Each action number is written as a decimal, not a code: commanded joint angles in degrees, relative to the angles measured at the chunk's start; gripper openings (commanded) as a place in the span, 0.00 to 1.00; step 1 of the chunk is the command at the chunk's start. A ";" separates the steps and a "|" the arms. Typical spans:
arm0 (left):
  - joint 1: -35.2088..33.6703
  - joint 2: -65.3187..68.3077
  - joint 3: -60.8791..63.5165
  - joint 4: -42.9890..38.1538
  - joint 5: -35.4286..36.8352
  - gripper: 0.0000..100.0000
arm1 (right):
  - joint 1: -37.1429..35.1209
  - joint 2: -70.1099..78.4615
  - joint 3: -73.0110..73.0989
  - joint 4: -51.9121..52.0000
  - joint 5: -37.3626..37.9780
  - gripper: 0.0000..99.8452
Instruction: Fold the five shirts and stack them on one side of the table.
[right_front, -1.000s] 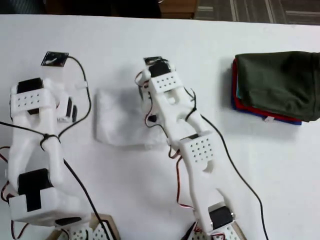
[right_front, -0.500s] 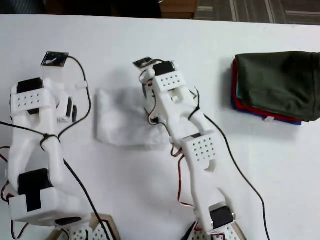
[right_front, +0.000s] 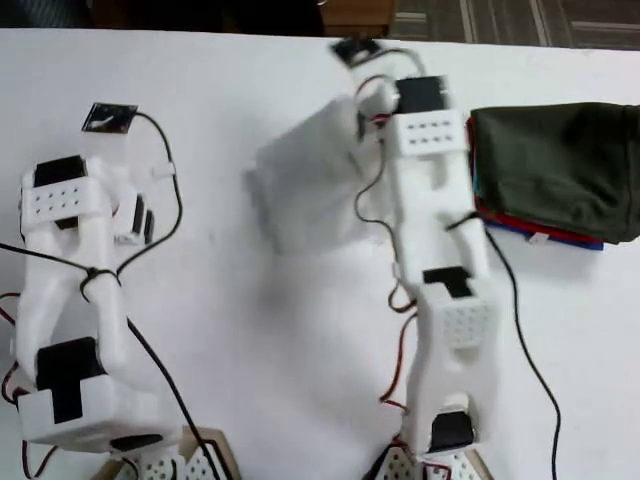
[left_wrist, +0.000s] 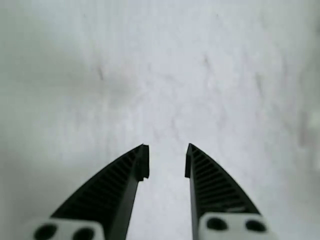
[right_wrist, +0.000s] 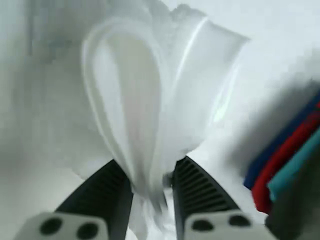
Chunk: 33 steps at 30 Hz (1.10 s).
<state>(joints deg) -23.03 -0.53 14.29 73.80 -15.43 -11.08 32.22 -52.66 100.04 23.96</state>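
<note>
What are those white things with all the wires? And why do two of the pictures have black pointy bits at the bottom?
Those are two small robot arms, a left arm and a right arm, side by side at a white table. One picture comes from a camera up high, looking down on everything. The other two come from little cameras fixed to each arm's wrist, so the black pointy bits are that arm's own claw, seen up close.

The left claw is open, with nothing in it and only table in front of it. The right claw is pinching a white shirt, and the cloth bunches up between its two black fingers.

Next to the right arm lies a stack of folded shirts. The top one is dark green, with teal, red and blue edges peeking out underneath.
</note>
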 joint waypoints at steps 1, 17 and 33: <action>-0.70 -2.64 -0.75 -0.79 -0.09 0.14 | 3.74 -9.54 -0.44 1.27 2.55 0.02; -0.35 -2.46 -0.40 -2.02 -0.09 0.14 | 23.34 -15.96 -1.05 1.01 13.10 0.02; -0.62 -2.46 -0.22 -1.93 0.00 0.14 | 39.43 -4.79 -1.23 -16.04 22.68 0.02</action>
<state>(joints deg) -23.03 -0.53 14.29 72.57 -15.52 26.37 27.03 -52.66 87.47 43.47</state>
